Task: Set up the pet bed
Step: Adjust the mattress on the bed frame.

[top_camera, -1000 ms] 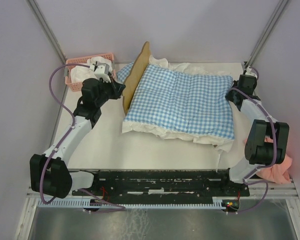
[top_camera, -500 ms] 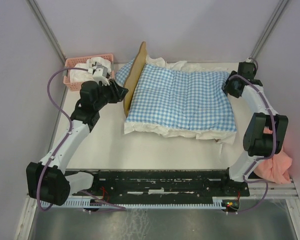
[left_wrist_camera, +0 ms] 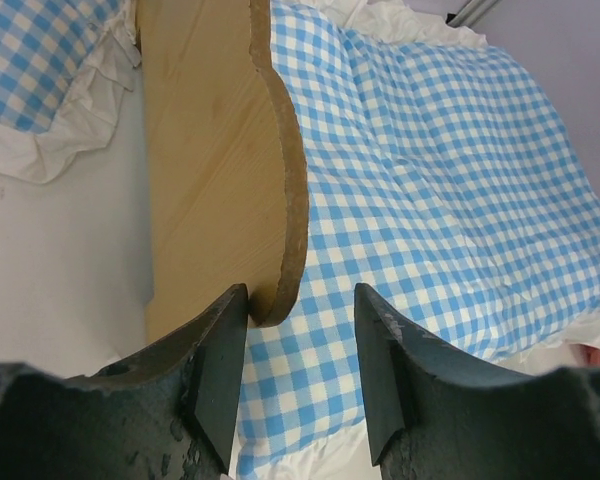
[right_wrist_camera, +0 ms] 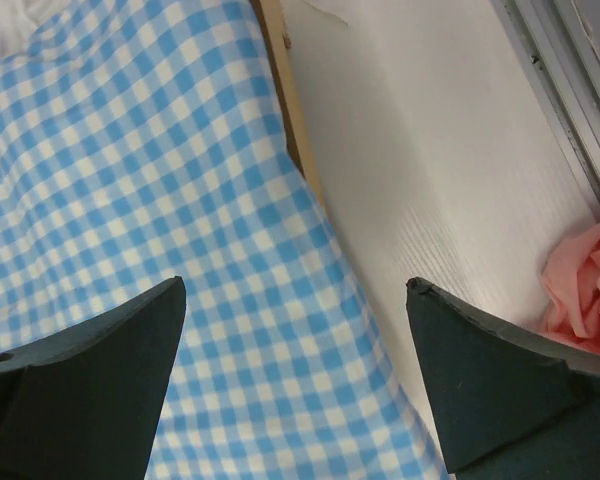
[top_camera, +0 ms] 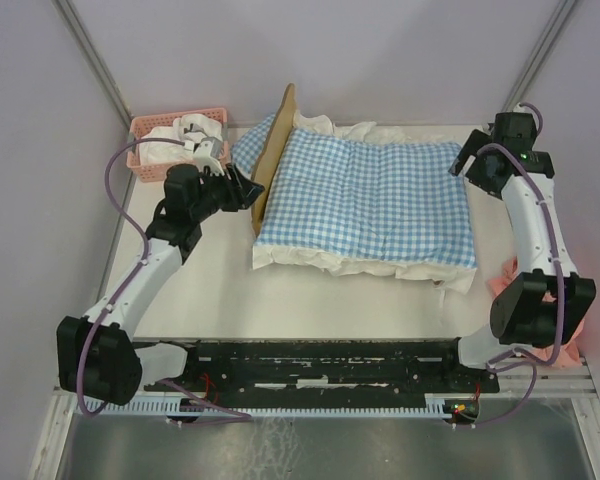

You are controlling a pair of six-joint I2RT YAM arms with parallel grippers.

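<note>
Robot lab test booth, plain lilac walls (top_camera: 400,60), aluminium corner posts (top_camera: 95,62), white table (top_camera: 220,290), black mounting rail (top_camera: 330,360)

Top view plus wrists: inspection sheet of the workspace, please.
Surface: white table, no damage seen.
Job's things: pet bed, headboard standing, blue gingham bedding over the frame.
Clutter: pink basket holding white cloth, back left; pink cloth, right edge.
Grippers: left gripper fingers open astride headboard edge; right gripper fingers wide open over bedding, empty.
Cables: purple cables looped along both arms.
Surroundings: plain walls, metal posts.
</note>
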